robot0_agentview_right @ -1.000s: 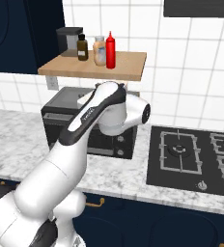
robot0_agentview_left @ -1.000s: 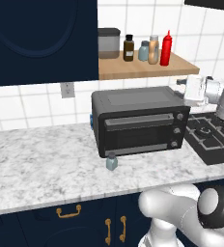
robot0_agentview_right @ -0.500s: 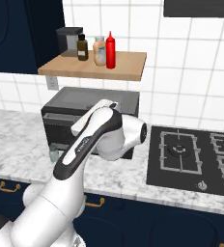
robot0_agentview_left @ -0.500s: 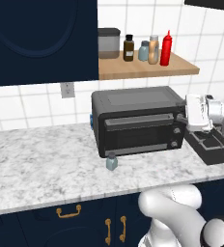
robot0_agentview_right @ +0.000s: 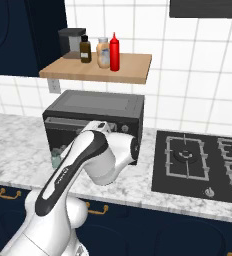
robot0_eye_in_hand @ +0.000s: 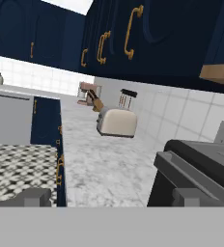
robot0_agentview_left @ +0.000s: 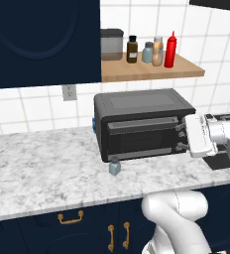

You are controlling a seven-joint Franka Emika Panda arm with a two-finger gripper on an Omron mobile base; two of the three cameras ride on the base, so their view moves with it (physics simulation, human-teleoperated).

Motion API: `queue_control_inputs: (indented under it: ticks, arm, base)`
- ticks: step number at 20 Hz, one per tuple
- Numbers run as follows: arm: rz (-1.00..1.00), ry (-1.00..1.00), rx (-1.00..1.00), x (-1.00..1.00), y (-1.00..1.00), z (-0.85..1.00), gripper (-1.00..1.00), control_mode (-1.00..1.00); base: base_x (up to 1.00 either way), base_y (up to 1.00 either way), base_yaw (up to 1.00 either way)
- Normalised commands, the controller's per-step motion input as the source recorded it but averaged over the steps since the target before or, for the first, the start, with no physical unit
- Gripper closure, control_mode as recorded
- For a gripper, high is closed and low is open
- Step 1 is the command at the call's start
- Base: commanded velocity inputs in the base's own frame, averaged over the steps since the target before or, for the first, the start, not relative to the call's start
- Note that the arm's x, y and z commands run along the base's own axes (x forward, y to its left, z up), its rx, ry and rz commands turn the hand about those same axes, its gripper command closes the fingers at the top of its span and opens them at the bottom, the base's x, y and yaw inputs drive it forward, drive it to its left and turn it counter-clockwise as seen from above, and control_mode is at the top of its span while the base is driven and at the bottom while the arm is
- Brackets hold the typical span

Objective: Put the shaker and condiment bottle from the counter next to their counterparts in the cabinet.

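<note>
Left base view: the end effector (robot0_agentview_left: 188,137) has come down from shelf height over the last second and now hangs low at the right end of the oven (robot0_agentview_left: 142,119), aimed sideways along the worktop (robot0_agentview_left: 37,168). The hand view shows its fingertips (robot0_eye_in_hand: 33,198) spread wide with nothing between them.

Nearer the front edge, the shaker (robot0_agentview_left: 115,166) stands upright on the worktop just in front of the oven's lower left corner, untouched and well apart from the hand.

Behind and above, on the shelf (robot0_agentview_left: 151,72), the red bottle (robot0_agentview_left: 170,49) stands upright just beside the tan bottle (robot0_agentview_left: 158,51), towards the shelf's right end; the twin shaker (robot0_agentview_left: 147,52) is on the tan bottle's other side.

So the descent has brought the hand only beside the oven, not yet to the shaker. The hand must cross in front of the oven to get there.
</note>
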Motion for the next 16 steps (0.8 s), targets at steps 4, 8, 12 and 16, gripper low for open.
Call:
queue_control_inputs:
  ticks: [4, 8, 12, 16]
  arm:
    - [0.0, 0.14, -0.19, -0.5, 0.24, -0.44, -1.0, -1.0]
    - [0.0, 0.2, -0.22, -0.34, 0.33, -0.37, -1.0, -1.0]
    - [0.0, 0.12, -0.15, -0.02, 0.21, -0.11, -1.0, -1.0]
    - [0.0, 0.09, -0.09, 0.0, 0.42, 0.0, -1.0, -1.0]
  base:
    - [0.0, 0.0, 0.0]
    - [0.0, 0.0, 0.0]
    - [0.0, 0.0, 0.0]
    - [0.0, 0.0, 0.0]
